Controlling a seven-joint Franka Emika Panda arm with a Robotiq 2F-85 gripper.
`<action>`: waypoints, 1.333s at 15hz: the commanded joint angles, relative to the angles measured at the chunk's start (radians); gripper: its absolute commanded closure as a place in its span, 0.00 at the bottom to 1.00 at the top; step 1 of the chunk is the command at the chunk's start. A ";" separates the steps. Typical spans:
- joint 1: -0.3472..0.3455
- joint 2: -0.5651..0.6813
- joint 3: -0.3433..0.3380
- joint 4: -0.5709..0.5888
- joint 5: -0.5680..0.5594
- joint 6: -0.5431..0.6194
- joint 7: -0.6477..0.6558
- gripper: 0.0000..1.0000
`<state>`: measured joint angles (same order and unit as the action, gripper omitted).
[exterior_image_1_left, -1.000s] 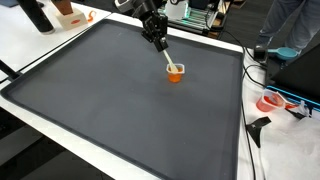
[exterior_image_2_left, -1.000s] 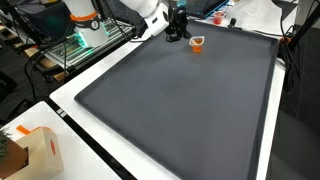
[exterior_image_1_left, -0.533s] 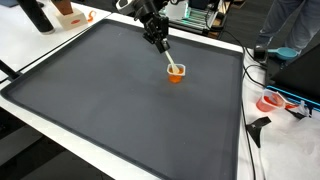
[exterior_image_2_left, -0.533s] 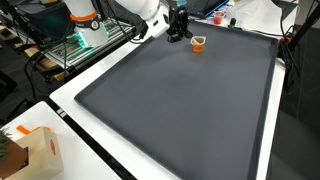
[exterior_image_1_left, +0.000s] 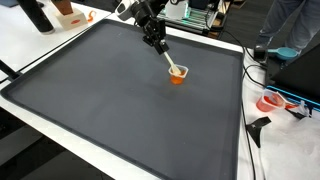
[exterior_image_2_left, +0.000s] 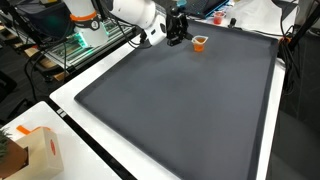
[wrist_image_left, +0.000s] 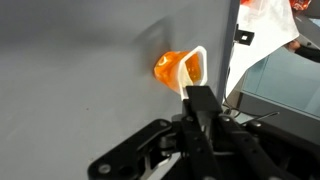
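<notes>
My gripper (exterior_image_1_left: 159, 44) has its fingers (wrist_image_left: 200, 100) pinched together on 1 thin white stick (exterior_image_1_left: 170, 60). The stick's far end dips into 1 small orange cup (exterior_image_1_left: 177, 75), upright near the dark mat's (exterior_image_1_left: 110, 110) far edge. I cannot make out anything else inside the cup.

Small orange cup (exterior_image_1_left: 176, 76) upright; white stick (exterior_image_1_left: 169, 62) slanting into it.
</notes>
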<state>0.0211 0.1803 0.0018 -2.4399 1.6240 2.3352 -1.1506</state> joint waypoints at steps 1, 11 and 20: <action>-0.017 0.034 -0.016 0.008 0.052 -0.061 -0.052 0.97; -0.026 0.088 -0.034 0.029 0.077 -0.145 -0.077 0.97; -0.045 0.137 -0.059 0.039 0.095 -0.259 -0.112 0.97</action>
<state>-0.0112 0.2894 -0.0490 -2.4068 1.6843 2.1225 -1.2248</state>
